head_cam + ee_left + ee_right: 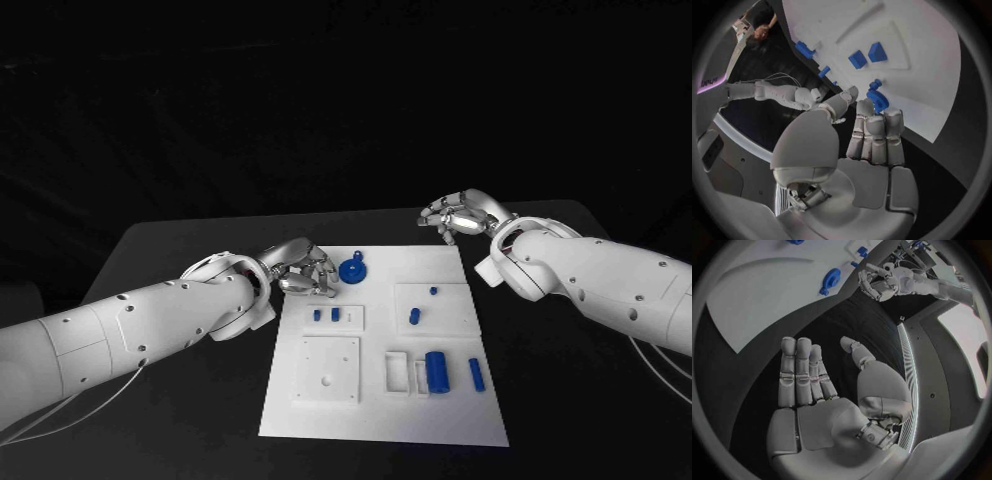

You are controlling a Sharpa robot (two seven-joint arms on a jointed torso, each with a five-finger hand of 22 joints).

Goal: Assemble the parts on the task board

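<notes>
The white task board (389, 410) lies in the middle of the black table. A round blue part with a small handle (353, 270) lies on its far left corner. My left hand (296, 268) hovers at the board's left edge, and its fingertips (876, 120) stop just short of that round part (876, 99) with nothing held. My right hand (462, 215) is off the board's far right corner over the bare table. In the right wrist view that hand (811, 390) has its fingers spread and empty, and the board (767, 290) lies beyond them.
Two small blue blocks (326, 314) sit in a raised tile at the board's left. Two more (414, 316) sit in the tile to the right. A blue cylinder (436, 371) and a thin blue pin (476, 374) lie nearer me. A recessed white square (329, 370) is on the left.
</notes>
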